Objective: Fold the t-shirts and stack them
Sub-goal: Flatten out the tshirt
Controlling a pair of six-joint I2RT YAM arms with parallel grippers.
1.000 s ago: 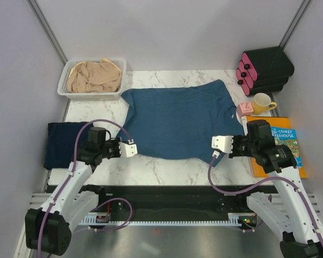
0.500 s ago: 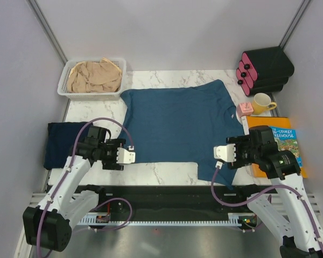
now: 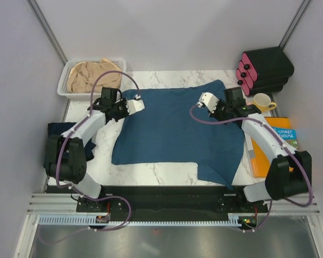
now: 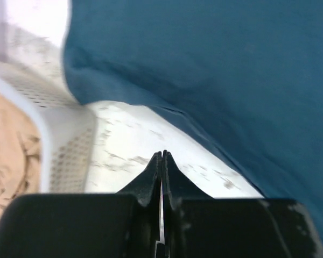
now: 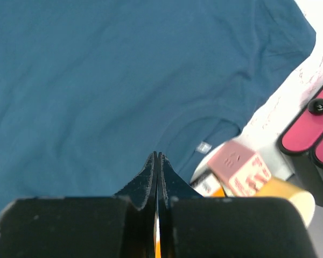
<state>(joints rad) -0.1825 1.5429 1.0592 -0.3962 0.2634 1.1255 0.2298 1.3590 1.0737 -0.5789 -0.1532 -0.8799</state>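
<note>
marble tabletop (image 3: 151, 172), teal t-shirt (image 3: 177, 129) spread on it, l pincer (image 3: 137, 102) & r pincer (image 3: 204, 100) both closed tight, empty

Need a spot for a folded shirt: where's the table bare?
Bare marble: the near strip between the teal t-shirt and the table edge; the far strip right of the basket. Crowded on the right: mug, pink cube, book.

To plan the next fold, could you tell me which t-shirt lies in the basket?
The beige-tan t-shirt, crumpled in the white basket; the teal-blue t-shirt and navy t-shirt lie outside it.
</note>
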